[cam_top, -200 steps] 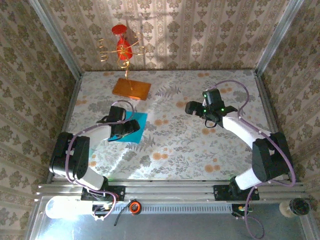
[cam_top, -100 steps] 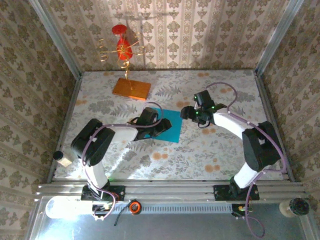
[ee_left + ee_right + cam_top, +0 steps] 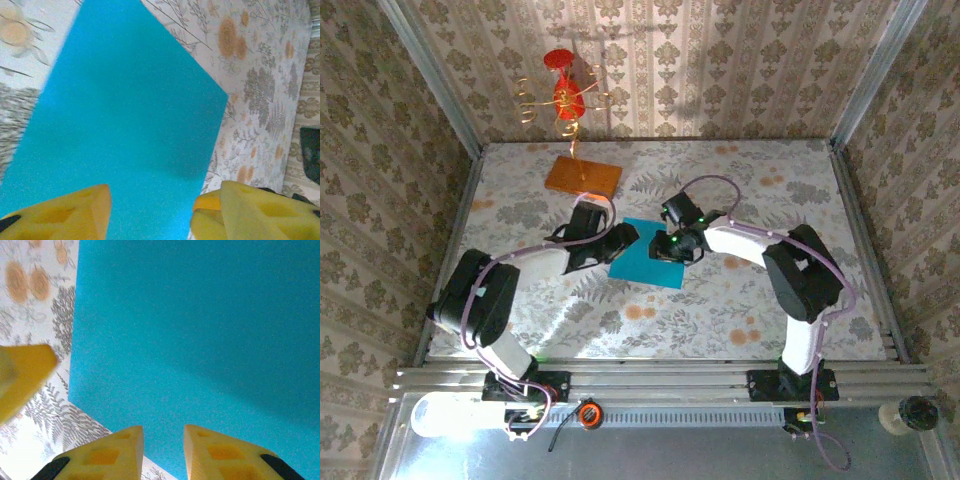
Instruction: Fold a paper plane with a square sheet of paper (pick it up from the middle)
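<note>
Hidden: in the top view both grippers covered parts of the square sheet of paper [image 3: 645, 264]; whether any finger touched it could not be told.
Left gripper [image 3: 156, 202]: fingers spread wide, straddling one edge of the sheet, holding nothing.
Right gripper [image 3: 163, 439]: fingers a narrow gap apart over the sheet, nothing between them.
Sheet: flat, unfolded, mid-table [image 3: 750, 300].

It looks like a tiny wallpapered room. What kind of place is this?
Probably a robot test booth, not a real room: patterned walls box in a flowery table, and two robot arms are bolted to a metal rail.
</note>
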You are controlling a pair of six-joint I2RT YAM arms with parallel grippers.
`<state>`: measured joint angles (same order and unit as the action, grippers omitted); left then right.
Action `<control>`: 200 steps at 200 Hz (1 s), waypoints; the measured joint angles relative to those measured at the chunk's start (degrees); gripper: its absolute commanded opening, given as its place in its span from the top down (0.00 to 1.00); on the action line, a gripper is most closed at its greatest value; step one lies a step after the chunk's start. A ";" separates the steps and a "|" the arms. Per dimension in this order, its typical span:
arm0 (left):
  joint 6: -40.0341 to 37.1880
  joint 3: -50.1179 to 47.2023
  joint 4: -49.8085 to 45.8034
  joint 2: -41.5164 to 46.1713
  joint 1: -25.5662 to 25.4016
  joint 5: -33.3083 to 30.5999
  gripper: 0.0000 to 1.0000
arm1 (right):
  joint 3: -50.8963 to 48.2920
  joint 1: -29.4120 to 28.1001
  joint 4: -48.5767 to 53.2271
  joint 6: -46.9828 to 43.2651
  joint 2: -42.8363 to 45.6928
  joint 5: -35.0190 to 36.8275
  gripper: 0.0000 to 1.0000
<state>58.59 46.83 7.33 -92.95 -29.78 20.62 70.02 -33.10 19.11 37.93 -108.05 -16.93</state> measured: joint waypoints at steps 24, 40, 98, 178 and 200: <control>-3.54 0.04 -5.14 1.77 0.76 -0.55 0.34 | 0.61 -0.44 1.88 -0.35 -1.88 0.79 0.71; -5.51 0.09 -8.07 2.19 1.01 -1.14 0.32 | 0.66 -0.44 3.10 -0.70 -2.99 1.27 0.71; -10.34 0.74 -16.79 3.10 1.31 -3.50 0.24 | -5.03 -2.23 1.14 -0.26 -0.48 0.15 0.70; -18.53 16.41 -34.18 -1.75 -7.82 -12.70 0.03 | -11.17 0.17 -1.40 7.04 12.50 -2.01 0.35; -21.00 21.94 -40.17 -5.81 -11.47 -16.02 0.02 | -14.14 4.76 -2.27 5.86 21.22 2.84 0.26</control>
<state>37.58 68.77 -32.84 -98.76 -41.25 4.60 55.88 -28.34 16.84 43.79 -86.83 -14.09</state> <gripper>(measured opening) 0.978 0.709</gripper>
